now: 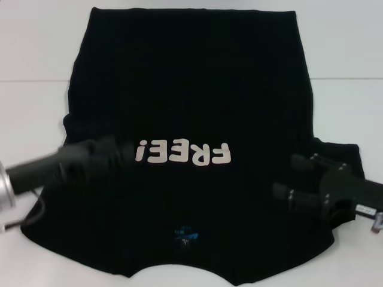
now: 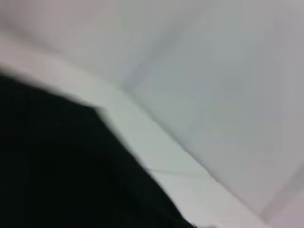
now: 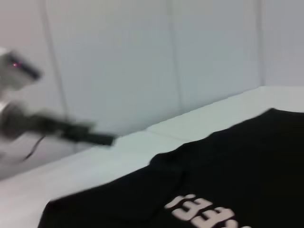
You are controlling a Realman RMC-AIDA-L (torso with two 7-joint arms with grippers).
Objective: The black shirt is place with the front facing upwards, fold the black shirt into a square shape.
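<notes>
The black shirt lies spread on the white table, front up, collar toward me. Its off-white "FREE!" print sits mid-chest and a small blue neck label shows near the collar. My left gripper is blurred with motion and hovers over the shirt's left side, just beside the print. My right gripper is open over the shirt's right side, near the sleeve that sticks out. The right wrist view shows the shirt, the print and the left arm farther off. Black cloth fills a corner of the left wrist view.
White tabletop surrounds the shirt on the left, right and far sides. A pale wall stands behind the table. A thin cable hangs by the left arm near the shirt's shoulder edge.
</notes>
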